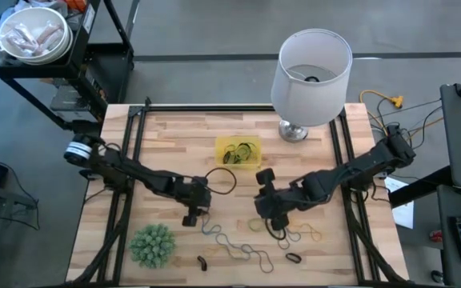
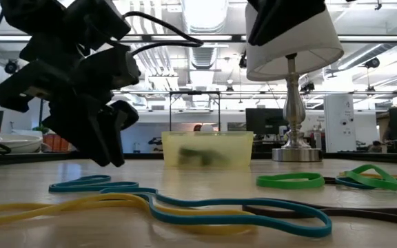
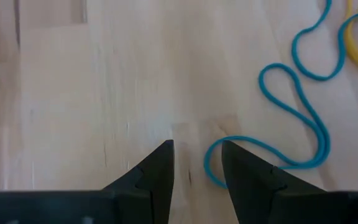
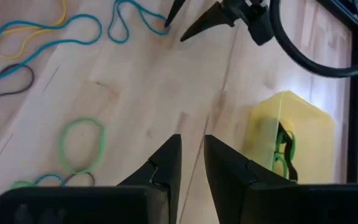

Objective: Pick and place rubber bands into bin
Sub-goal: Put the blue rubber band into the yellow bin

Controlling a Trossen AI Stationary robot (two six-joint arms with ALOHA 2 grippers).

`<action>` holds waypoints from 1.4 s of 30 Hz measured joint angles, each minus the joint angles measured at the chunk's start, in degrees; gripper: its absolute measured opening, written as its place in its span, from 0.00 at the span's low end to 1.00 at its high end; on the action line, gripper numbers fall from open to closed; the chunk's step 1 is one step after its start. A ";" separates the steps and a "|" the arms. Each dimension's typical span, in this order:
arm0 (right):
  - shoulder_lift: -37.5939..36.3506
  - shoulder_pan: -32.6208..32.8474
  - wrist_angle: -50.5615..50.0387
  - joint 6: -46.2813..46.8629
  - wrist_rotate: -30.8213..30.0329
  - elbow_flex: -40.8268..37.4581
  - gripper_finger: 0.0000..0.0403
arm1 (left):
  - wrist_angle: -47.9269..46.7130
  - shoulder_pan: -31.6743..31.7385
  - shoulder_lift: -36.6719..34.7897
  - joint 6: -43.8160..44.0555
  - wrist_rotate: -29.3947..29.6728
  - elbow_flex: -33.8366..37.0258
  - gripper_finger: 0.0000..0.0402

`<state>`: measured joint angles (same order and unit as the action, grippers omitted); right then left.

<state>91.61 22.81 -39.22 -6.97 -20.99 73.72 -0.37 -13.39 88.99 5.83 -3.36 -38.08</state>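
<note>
Bare bench (image 1: 174, 136) lies open left of the bin (image 1: 238, 152), while the lamp (image 1: 310, 76) crowds its right rear corner.

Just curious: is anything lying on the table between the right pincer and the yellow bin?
No. In the right wrist view, only bare wood lies between the right pincer and the yellow bin.

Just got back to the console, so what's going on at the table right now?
Two arms are clearing rubber bands off the wooden table into the yellow bin, which already holds a few. The left gripper is low over the end of a teal band, jaws open around it but not closed. The right gripper hangs between the loose bands and the bin, jaws narrow with nothing between them. Many bands still lie on the table, including a green one.
</note>
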 joint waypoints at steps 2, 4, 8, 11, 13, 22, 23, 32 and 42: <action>0.11 0.24 -0.11 0.93 -0.02 -0.51 0.15 | 0.02 -0.10 0.79 0.01 0.02 -0.43 0.29; 0.08 0.33 -0.58 1.97 -0.02 -1.30 0.15 | -0.12 -0.24 1.32 0.01 0.06 -0.42 0.29; -0.13 0.33 -0.49 3.55 -0.13 -3.07 0.14 | 0.37 -0.26 2.49 2.41 0.23 -0.23 0.29; -0.13 0.33 -0.55 4.00 -0.14 -3.91 0.15 | 0.42 -0.49 3.02 2.81 0.38 -0.27 0.29; -0.10 0.33 -0.28 4.27 -0.13 -4.21 0.14 | 0.40 -0.72 3.02 2.83 0.55 -0.27 0.29; -0.10 0.33 -0.51 6.78 -0.10 -4.83 0.15 | -0.27 -2.47 2.99 2.88 1.11 -0.25 0.29; -0.10 0.33 -0.50 6.80 -0.09 -4.89 0.15 | -0.49 -2.56 2.99 2.88 1.16 -0.25 0.29; -0.10 0.33 -0.37 7.49 -0.07 -6.02 0.14 | -2.57 -2.82 2.99 2.66 3.33 -0.18 0.17; -0.10 0.33 -0.28 8.99 -0.07 -7.33 0.14 | -2.88 -2.95 3.01 0.64 6.52 -0.07 0.01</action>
<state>91.50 23.14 -39.50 2.02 -21.06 66.38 -3.25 -16.33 92.00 6.47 3.16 -38.15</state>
